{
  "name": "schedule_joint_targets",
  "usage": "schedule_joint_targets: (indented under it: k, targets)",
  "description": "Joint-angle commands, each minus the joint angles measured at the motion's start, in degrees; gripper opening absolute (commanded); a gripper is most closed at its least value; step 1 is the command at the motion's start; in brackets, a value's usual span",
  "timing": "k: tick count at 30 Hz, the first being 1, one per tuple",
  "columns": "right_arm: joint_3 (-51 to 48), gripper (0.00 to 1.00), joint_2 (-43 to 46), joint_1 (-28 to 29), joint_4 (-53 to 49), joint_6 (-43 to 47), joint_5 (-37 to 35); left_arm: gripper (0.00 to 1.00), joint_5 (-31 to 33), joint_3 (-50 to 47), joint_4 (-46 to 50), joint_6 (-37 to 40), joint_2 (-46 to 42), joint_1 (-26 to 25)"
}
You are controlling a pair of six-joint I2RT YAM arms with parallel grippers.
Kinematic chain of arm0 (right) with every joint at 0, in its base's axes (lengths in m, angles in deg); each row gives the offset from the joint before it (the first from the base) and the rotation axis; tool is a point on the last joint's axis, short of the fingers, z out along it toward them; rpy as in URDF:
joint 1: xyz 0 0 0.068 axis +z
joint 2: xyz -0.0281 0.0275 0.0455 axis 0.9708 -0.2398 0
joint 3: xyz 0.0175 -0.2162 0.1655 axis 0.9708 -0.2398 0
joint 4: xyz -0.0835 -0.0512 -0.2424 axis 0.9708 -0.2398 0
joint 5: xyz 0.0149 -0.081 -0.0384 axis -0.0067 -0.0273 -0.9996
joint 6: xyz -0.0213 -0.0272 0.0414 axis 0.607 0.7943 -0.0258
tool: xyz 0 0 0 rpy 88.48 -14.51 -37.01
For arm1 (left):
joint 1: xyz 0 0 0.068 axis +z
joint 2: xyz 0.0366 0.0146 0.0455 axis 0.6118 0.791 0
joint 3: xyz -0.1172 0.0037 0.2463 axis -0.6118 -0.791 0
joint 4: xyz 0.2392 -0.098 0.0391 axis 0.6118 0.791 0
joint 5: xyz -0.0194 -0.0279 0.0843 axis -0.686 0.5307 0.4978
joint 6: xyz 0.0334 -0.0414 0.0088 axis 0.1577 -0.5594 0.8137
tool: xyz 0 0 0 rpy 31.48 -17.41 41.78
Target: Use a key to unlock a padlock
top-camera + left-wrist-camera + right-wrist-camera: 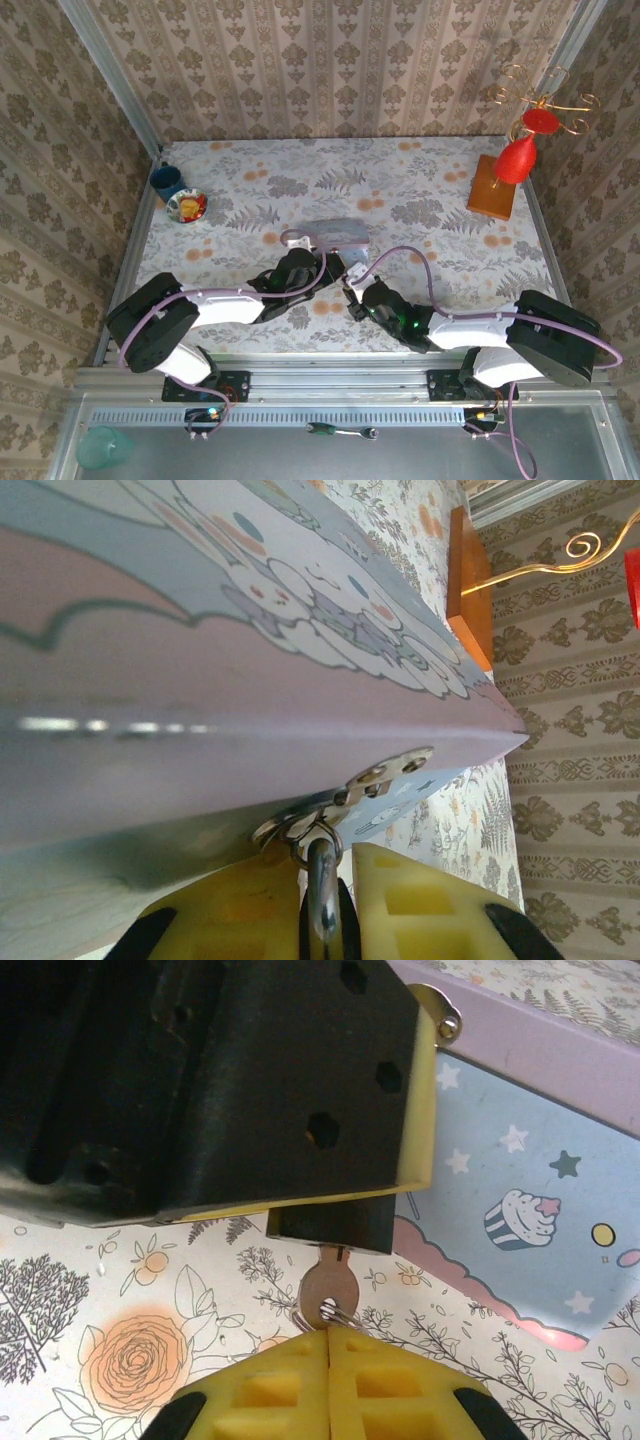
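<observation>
The key (325,1285), pinched in the closed right fingers (270,1385), is seated in the padlock (335,1230), apparently clamped between the left fingers (420,900); off-axis twisting could bend it or drag the tin (520,1150).

Mostly metal, painted or bare.
Tin (250,710): smooth glossy printed metal, bright hasp (390,772); padlock (322,900) shackle polished metal; key (327,1285) brushed bare metal; finger pads (390,1390) matt yellow plastic; worktop (420,180) matt floral print.
</observation>
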Motion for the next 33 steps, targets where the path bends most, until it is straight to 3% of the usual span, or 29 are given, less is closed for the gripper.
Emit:
schedule_joint_targets:
  k: [1,8,15,33]
  targets:
    - [1.82,0.09,-0.02,-1.62,5.35,-3.03,-0.25,0.0,-4.58,0.21,-4.71,-0.3,-2.18,-2.2]
    - [1.17,0.13,0.87,-2.94,6.4,-5.37,3.71,0.0,-2.97,-2.01,-3.74,-1.35,-3.25,-3.61]
    - [-2.71,0.26,1.18,-2.34,8.98,-3.66,5.24,0.0,-2.38,-1.79,-3.31,-1.27,-3.42,-1.79]
    - [1.16,0.39,-4.69,1.76,7.62,-0.23,2.22,0.0,-2.6,-1.62,-2.34,-0.87,-2.94,-1.77]
